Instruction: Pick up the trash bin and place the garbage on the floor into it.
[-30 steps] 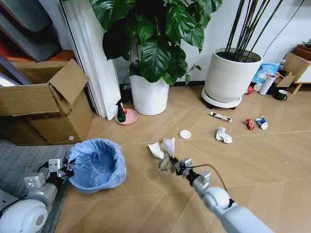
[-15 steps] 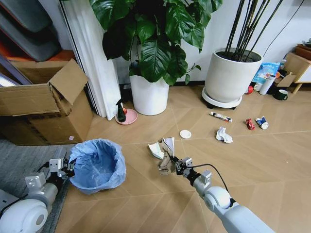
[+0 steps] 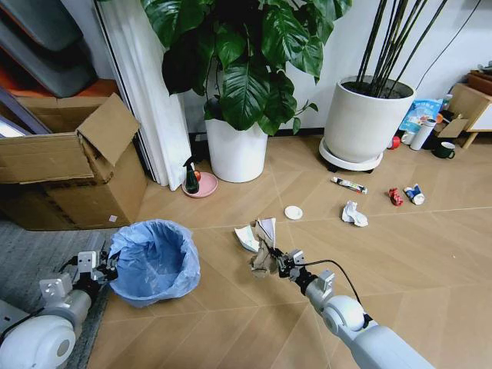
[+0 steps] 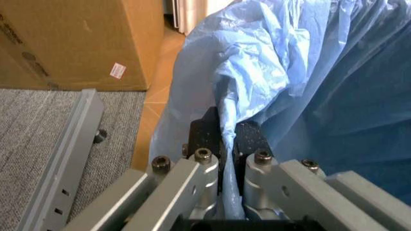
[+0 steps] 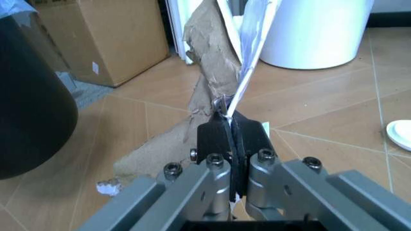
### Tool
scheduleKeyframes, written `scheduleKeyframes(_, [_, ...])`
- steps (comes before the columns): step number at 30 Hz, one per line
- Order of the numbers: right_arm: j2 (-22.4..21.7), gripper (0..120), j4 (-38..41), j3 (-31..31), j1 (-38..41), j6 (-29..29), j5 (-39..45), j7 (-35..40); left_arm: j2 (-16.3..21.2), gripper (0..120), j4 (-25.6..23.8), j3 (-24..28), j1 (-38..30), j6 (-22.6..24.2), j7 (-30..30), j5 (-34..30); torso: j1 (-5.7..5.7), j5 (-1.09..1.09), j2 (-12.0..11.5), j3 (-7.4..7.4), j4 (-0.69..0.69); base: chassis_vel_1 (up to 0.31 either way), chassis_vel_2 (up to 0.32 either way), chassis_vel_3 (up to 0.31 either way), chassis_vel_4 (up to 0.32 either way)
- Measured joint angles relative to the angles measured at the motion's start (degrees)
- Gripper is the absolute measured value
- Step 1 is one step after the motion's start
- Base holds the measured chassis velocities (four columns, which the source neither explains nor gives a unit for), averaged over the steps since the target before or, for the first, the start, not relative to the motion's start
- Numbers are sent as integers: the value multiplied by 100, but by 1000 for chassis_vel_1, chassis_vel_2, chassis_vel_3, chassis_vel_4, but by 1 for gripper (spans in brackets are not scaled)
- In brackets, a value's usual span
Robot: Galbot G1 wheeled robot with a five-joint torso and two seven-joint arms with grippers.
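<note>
Over wood floor (image 3: 430, 261), right hand (image 3: 278, 262) pinches garbage (image 3: 264, 247).

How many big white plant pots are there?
2: one pot under the broad-leaf plant beside the curtain, the other pot on a wheeled base further right, near the wall. More could be hidden beyond the picture's edges.

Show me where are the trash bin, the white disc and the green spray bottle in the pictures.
trash bin (image 3: 154, 261), head view, on the blue bag lining inside it.
white disc (image 3: 293, 212), head view, on its middle, flat on the floor.
green spray bottle (image 3: 191, 178), head view, on its dark body beside the pink dish.
</note>
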Motion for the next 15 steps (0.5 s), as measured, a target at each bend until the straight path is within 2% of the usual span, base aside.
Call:
scheduleKeyframes(2, [0, 0, 0, 0, 0, -2, 15, 0, 0, 0, 1, 1, -2, -2, 10, -6, 0, 0, 0, 0, 0, 0, 0, 0, 0])
scheduleKeyframes(3, [-68, 0, 152, 138, -81, -60, 443, 23, 78, 0, 105, 153, -85, -32, 164, -104, 0, 18, 0, 0, 11, 0, 0, 0, 0])
scheduleKeyframes(4, [-230, 0, 478, 468, -209, -130, 718, 105, 224, 0, 198, 431, -225, -38, 289, -191, 1, 20, -1, 2, 3, 69, 30, 15, 34])
scheduleKeyframes(5, [-387, 0, 772, 821, -304, -211, 865, 233, 326, 0, 247, 634, -343, -39, 379, -250, 0, -11, 0, 0, -4, 69, 4, 29, 34])
scheduleKeyframes(6, [-387, 0, 772, 821, -304, -211, 865, 233, 326, 0, 247, 634, -343, -39, 379, -250, 0, -11, 0, 0, -4, 69, 4, 29, 34])
scheduleKeyframes(7, [-475, 0, 992, 1067, -430, -315, 944, 401, 375, 0, 279, 742, -418, -41, 405, -279, -2, -28, 2, -3, -4, 0, 0, 0, 0])
scheduleKeyframes(8, [-485, 0, 1060, 1170, -562, -431, 959, 545, 391, 0, 293, 785, -456, -42, 405, -287, -1, -9, 1, -1, -5, 0, 0, 0, 0])
scheduleKeyframes(9, [-488, 0, 1072, 1233, -654, -498, 960, 629, 396, 0, 296, 803, -487, -47, 405, -293, 1, 20, 0, 3, -6, 0, 0, 0, 0])
scheduleKeyframes(11, [-485, 0, 1116, 1340, -773, -512, 917, 667, 400, 0, 295, 838, -522, -54, 405, -306, 0, 18, 1, 0, -6, 0, 0, 0, 0])
scheduleKeyframes(12, [-484, 0, 1138, 1405, -818, -491, 872, 655, 405, 0, 303, 863, -527, -53, 402, -310, -1, -8, 1, -1, -4, 0, 0, 0, 0])
scheduleKeyframes(13, [-484, 0, 1145, 1448, -849, -431, 827, 581, 414, 0, 317, 902, -528, -49, 405, -315, 0, -19, 0, 0, -3, 0, 0, 0, 0])
scheduleKeyframes(14, [-484, 0, 1147, 1459, -853, -329, 768, 432, 440, 0, 322, 927, -536, -49, 406, -315, 0, -5, 0, 1, 0, 0, 0, 0, 0])
scheduleKeyframes(15, [-484, 0, 1147, 1459, -853, -329, 768, 432, 440, 0, 322, 927, -536, -49, 406, -315, 0, -5, 0, 1, 0, 0, 0, 0, 0])
